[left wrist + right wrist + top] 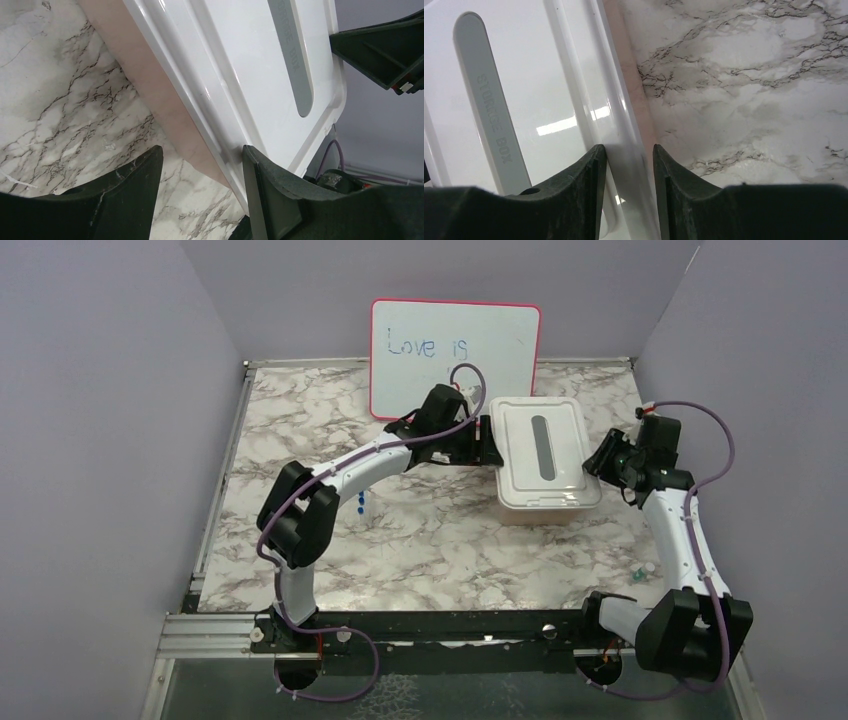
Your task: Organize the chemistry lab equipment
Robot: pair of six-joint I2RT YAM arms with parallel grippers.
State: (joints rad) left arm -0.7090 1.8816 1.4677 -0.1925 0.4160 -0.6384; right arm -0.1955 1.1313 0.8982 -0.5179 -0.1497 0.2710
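Note:
Clear blue-capped tubes (360,505) lie on the marble table beside my left arm's elbow. A small clear item with a teal end (640,571) lies by my right arm. The other equipment is out of view. My left gripper (487,446) (202,150) is open and straddles the left edge of the white lid (250,60), one finger on top of the lid and the other over the table beside the tub. My right gripper (598,462) (629,147) is closed on the lid's right rim (619,125).
The pink tub (545,512) with its white lid (540,445) stands right of centre. A pink-framed whiteboard (455,358) leans on the back wall behind it. Walls close in the table on the left, right and back.

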